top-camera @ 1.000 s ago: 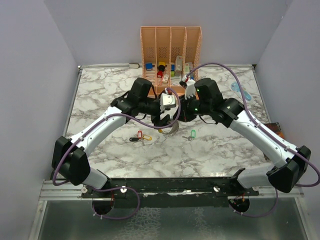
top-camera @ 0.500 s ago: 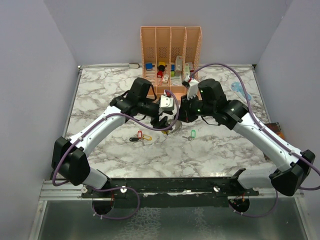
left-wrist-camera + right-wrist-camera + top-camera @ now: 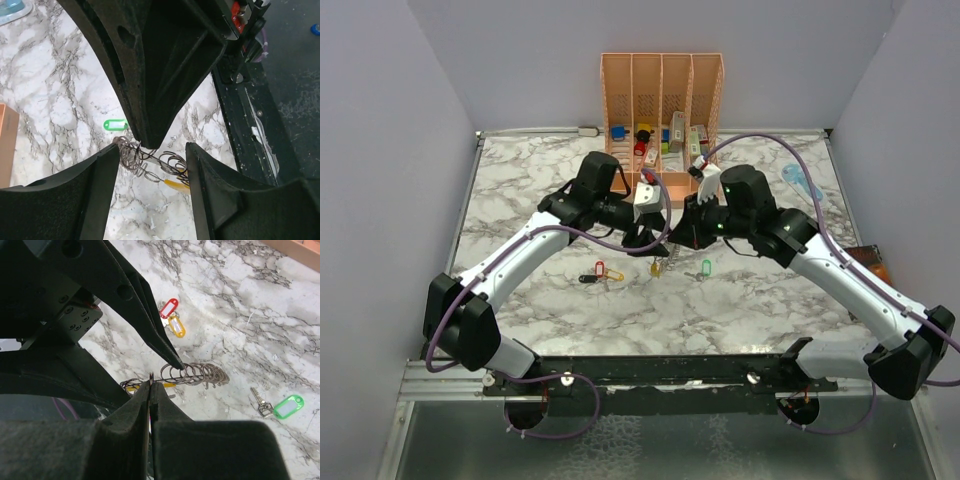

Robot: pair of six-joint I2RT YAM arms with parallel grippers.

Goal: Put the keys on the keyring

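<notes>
Meanwhile, a silvery coiled-wire keyring (image 3: 195, 374) with a yellow band is held above the marble-patterned counter's (image 3: 770, 290) middle, pinched in the right gripper's (image 3: 150, 385) closed jaws and straddled by the left gripper's (image 3: 152, 150) parted jaws; it could be tugged loose should those close off-centre.

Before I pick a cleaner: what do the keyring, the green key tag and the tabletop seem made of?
Keyring: thin grey metal wire in loops, dully shiny, with a yellow part, probably plastic.
Green key tag: glossy plastic, by its bright even colour and pale label window.
Tabletop: smooth, white with grey veins; real marble or a printed surface, I cannot tell.
</notes>
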